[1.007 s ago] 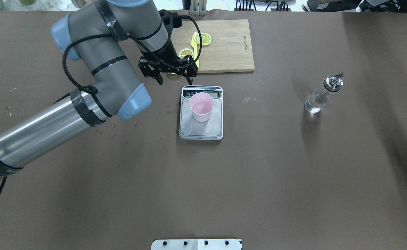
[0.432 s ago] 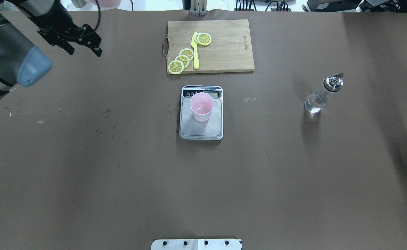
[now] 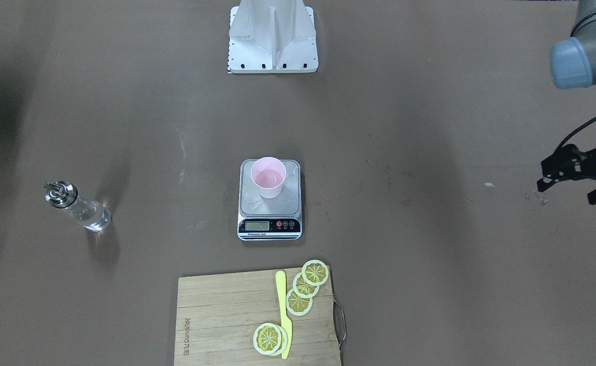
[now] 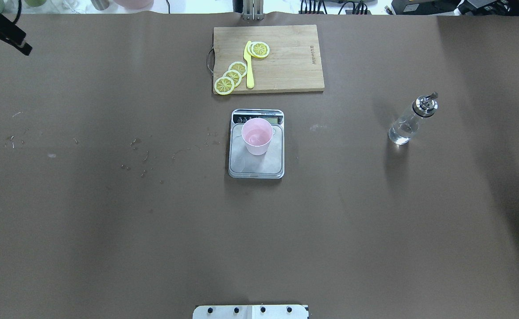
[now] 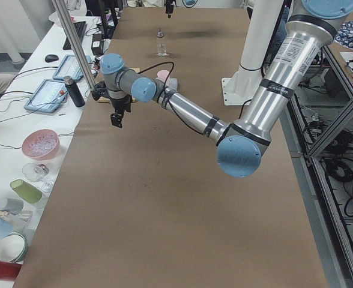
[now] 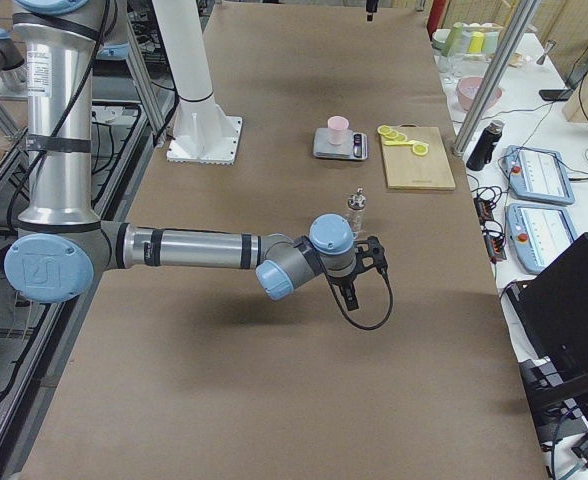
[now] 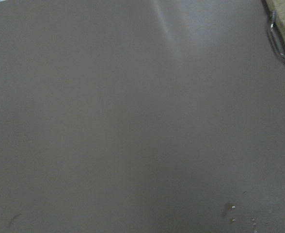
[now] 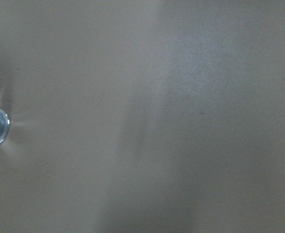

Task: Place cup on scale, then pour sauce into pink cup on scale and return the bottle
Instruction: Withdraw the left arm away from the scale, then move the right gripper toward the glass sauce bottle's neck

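The left gripper (image 3: 565, 193) hung spread and empty. One cup (image 4: 257, 135) stood upright on one scale (image 4: 256, 168), near one board (image 4: 295, 66) with five lemon slices (image 4: 233, 76). One bottle (image 4: 412, 119) stood well apart. The right gripper (image 6: 364, 280) was spread.

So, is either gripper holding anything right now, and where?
Nothing is held: left gripper empty, right gripper clear of the bottle, cup standing free on the scale.
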Robot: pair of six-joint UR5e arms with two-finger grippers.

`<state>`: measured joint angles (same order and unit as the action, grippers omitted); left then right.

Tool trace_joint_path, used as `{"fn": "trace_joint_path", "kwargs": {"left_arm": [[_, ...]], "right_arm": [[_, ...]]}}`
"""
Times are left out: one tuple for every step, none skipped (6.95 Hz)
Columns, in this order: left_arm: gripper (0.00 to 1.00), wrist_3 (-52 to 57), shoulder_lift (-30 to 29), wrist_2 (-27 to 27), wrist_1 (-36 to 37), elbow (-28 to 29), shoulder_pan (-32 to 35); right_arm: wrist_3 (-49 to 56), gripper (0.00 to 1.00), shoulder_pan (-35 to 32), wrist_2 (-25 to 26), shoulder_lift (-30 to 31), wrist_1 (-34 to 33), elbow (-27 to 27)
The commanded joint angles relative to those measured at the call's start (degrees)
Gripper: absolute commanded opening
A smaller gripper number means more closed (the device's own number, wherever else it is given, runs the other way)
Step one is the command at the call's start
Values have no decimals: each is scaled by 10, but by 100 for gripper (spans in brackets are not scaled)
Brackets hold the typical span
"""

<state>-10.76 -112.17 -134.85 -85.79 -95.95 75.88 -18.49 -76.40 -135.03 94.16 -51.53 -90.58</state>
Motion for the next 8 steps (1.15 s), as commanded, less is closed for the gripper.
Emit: {"fn": "trace_joint_path", "kwargs": {"left_arm": [[98,55,52,-2,-19,-16,36],[98,57,70,0,-23,-25,38],[98,60,95,-1,-31,-21,38],[98,48,95,-3,-26,-21,44],[98,36,96,-2,-29,-27,45],[98,36,100,4,-30,-35,46],[98,47,102,4,-32,-37,47],[98,49,100,4,-32,-40,47]], "right_arm": [[-26,100,24,6,3,27,-5],[-28,100,31,11,3,27,-7],[-32,100,41,20,5,28,-13],[-46,100,56,27,5,29,-21],[-71,100,78,44,5,57,-25],[-117,100,104,59,8,106,-24],[-131,100,130,81,20,144,-24],[-150,100,153,95,24,167,-24]]}}
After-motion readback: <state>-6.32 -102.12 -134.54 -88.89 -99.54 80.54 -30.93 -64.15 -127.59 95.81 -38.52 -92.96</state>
